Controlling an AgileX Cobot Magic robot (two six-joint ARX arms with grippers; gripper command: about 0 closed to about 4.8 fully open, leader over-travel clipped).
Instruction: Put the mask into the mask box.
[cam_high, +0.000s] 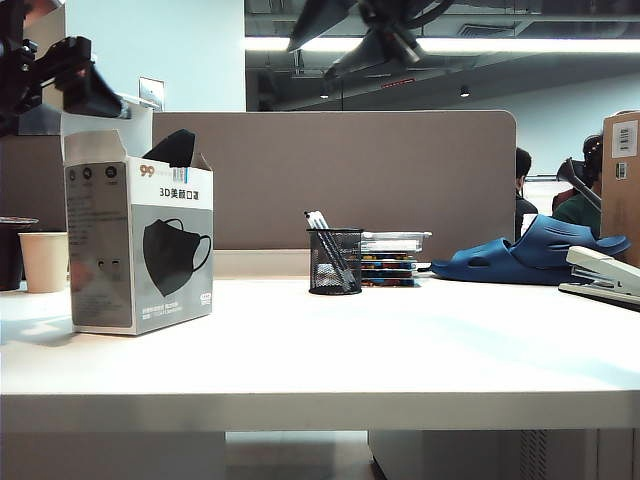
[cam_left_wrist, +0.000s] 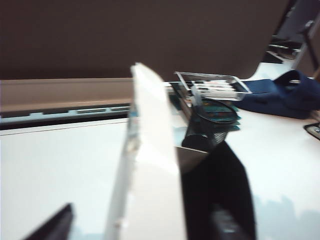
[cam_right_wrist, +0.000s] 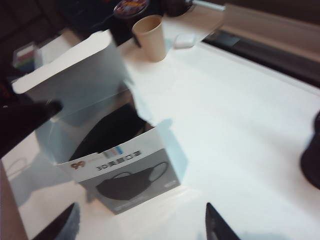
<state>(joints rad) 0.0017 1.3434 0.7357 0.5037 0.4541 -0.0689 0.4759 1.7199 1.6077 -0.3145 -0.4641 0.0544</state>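
The mask box (cam_high: 140, 240) stands upright at the table's left with its top flaps open. The black mask (cam_high: 176, 147) pokes out of the top opening; from above the mask (cam_right_wrist: 107, 131) lies inside the box (cam_right_wrist: 132, 175). My left gripper (cam_high: 80, 88) hovers just above the box's left side, and its fingers stand wide apart on either side of a white flap (cam_left_wrist: 150, 170) without gripping it. High over the middle of the table my right gripper (cam_high: 340, 38) hangs open. Nothing lies between the right gripper's (cam_right_wrist: 142, 227) fingers.
A paper cup (cam_high: 44, 260) stands left of the box. A mesh pen cup (cam_high: 335, 262) and a stack of clear cases (cam_high: 392, 258) sit mid-table. A blue sandal (cam_high: 530, 255), a stapler (cam_high: 605, 275) and a brown carton (cam_high: 622, 180) are at the right.
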